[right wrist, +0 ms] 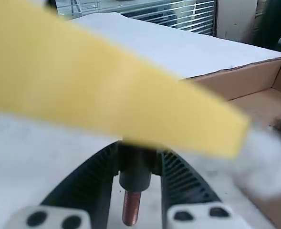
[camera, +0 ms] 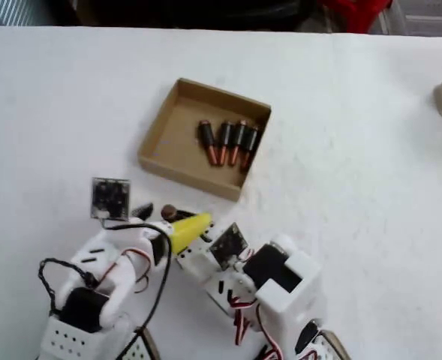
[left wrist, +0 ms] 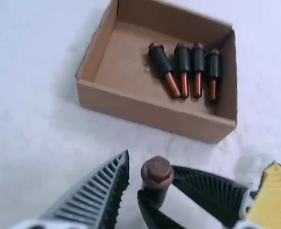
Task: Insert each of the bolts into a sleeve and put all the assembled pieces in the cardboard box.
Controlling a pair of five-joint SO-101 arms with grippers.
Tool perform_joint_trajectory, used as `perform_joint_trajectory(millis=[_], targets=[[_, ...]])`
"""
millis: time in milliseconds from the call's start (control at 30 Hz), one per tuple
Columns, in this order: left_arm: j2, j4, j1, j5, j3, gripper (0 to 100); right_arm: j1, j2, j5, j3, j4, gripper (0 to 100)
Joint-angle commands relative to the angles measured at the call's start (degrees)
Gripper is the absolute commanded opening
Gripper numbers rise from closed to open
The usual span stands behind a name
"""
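Brown and open on top, the square cardboard box [camera: 159, 159] sits near the middle of the white table [camera: 356, 112]. Four finished pieces [camera: 228, 142], each a black sleeve with a copper bolt poking out, lie side by side on the box floor, close to its right wall. One more black plastic sleeve [right wrist: 135, 177] is held just in front of the box. The right pincer [right wrist: 136, 156] is closed tight on this sleeve, with a black ribbed finger [right wrist: 178, 186] pressing on each side. A copper-coloured metal bolt [left wrist: 156, 171] is inside the sleeve: its head sticks out of one end and its shaft sticks out of the other. The left pincer [camera: 144, 212] is open and holds nothing. Its grey ribbed finger [left wrist: 104, 188] is just beside the bolt head, with a thin gap between them.
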Motion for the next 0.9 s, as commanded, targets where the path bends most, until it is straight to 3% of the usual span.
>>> perform_joint_trajectory(millis=[0,233,333,467,600,733,867], targets=[[-0.5,0.2,-2.8,3.8,-9.5,43,0.5,-0.8,-0.4,-1.4,-0.2,1.6],[-0.5,-0.3,-9.8,6.1,-12.2,41,0.5,-0.8,-0.4,-1.4,-0.2,1.6],[-0.5,-0.3,-11.9,5.7,-12.2,28,0.5,-0.8,-0.4,-1.4,-0.2,1.6],[-0.5,-0.6,-14.2,3.8,-12.7,1,0.5,-0.8,-0.4,-1.4,-0.2,1.6],[-0.5,1.1,-18.8,0.6,-13.5,9,0.5,-0.7,-0.4,-1.4,-0.3,1.6],[-0.5,1.5,-25.5,0.5,-13.5,9,0.5,-0.7,-0.4,-1.3,-0.4,1.6],[-0.6,2.5,-27.1,0.4,-13.5,9,0.5,-0.8,-0.4,-1.1,-0.4,1.6]])
